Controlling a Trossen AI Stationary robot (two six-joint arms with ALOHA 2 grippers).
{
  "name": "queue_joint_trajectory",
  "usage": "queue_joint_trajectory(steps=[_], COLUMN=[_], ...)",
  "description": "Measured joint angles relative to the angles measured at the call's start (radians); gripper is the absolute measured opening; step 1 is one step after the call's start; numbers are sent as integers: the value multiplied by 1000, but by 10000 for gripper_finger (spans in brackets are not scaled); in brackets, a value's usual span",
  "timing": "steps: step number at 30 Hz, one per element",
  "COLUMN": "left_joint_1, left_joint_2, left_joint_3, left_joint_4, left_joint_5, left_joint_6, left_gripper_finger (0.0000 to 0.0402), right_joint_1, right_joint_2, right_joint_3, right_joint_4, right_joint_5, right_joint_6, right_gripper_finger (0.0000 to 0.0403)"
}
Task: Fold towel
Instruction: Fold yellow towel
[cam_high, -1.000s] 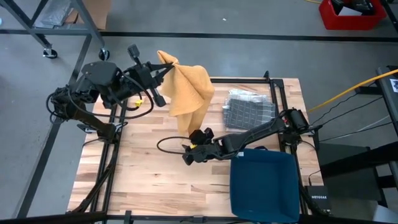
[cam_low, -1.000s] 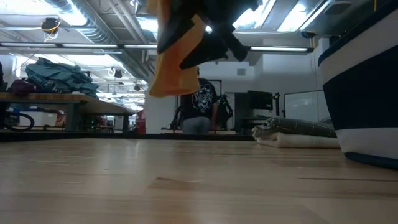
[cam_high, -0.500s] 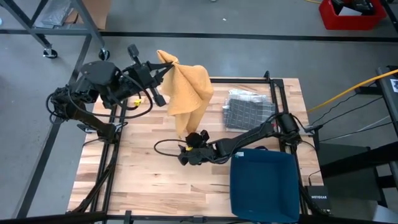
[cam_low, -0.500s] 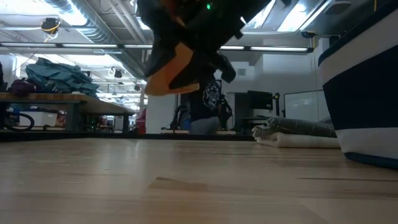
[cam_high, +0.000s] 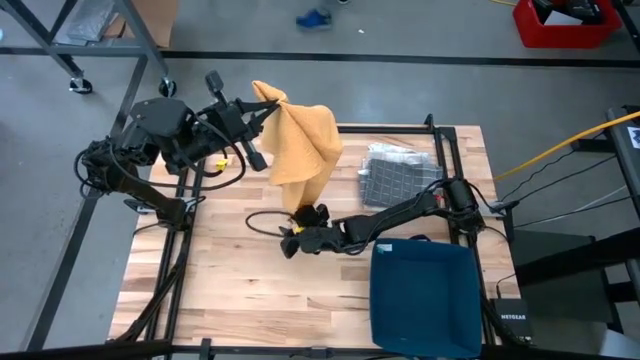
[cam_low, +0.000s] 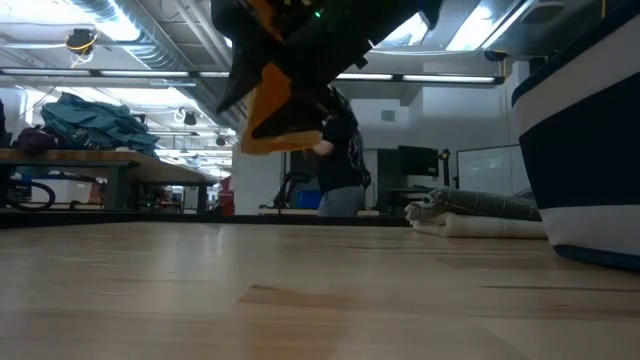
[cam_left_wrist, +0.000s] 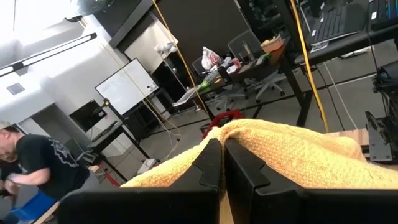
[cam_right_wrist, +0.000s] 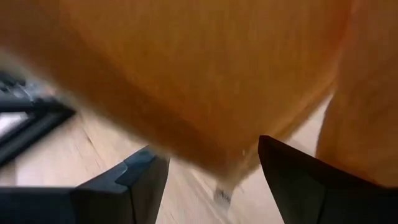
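An orange-yellow towel (cam_high: 300, 150) hangs in the air over the table's far left part, bunched to a peak at the top. My left gripper (cam_high: 262, 103) is shut on that peak, high above the table's far left edge. The towel's lower end (cam_high: 296, 203) dangles clear of the wood, as the low view's towel (cam_low: 280, 120) confirms. My right gripper (cam_high: 292, 238) is open at that lower end. In its wrist view the towel's bottom edge (cam_right_wrist: 227, 165) hangs between the two spread fingers (cam_right_wrist: 140, 177). Whether they touch it, I cannot tell. My left gripper pinches a gathered top part of the towel (cam_left_wrist: 231, 132) between its two shut fingers (cam_left_wrist: 208, 165), several layers bunched together. The fingers point level, coming from the table's left side. The towel hangs slack below them, lifted clear of the table.
A folded grey cloth (cam_high: 400, 175) lies at the table's far right. A dark blue bin (cam_high: 425, 295) stands at the near right, beside my right arm. Bare wood (cam_high: 210, 280) lies at the near left. A person (cam_low: 342, 160) stands in the room beyond.
My right gripper has moved toward the table's left and sunk a little, coming in at the towel's hanging lower end, with its fingers still apart. The towel stays hanging from my left gripper, which has kept still.
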Motion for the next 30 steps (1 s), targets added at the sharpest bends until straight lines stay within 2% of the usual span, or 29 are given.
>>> queue_joint_trajectory(steps=[9, 14, 17, 20, 28, 30], left_joint_1=[-17, -32, -39, -39, -39, -39], left_joint_2=[0, 0, 0, 0, 0, 0], left_joint_3=[0, 0, 0, 0, 0, 0], left_joint_4=[2, 4, 4, 4, 4, 4], left_joint_5=[44, 45, 45, 45, 45, 45], left_joint_6=[-11, -11, -8, 0, 1, 2], left_gripper_finger=[0, 0, 0, 0, 0, 0], right_joint_1=[-33, -56, -72, -84, -96, -96], right_joint_2=[0, 0, 0, 0, 0, 0], right_joint_3=[0, 0, 0, 0, 0, 0], right_joint_4=[29, 29, 28, 29, 28, 28], right_joint_5=[8, -72, -124, -146, -154, -160], right_joint_6=[-1, -1, 0, 0, -1, -3], right_gripper_finger=[250, 250, 235, 198, 40, 12])
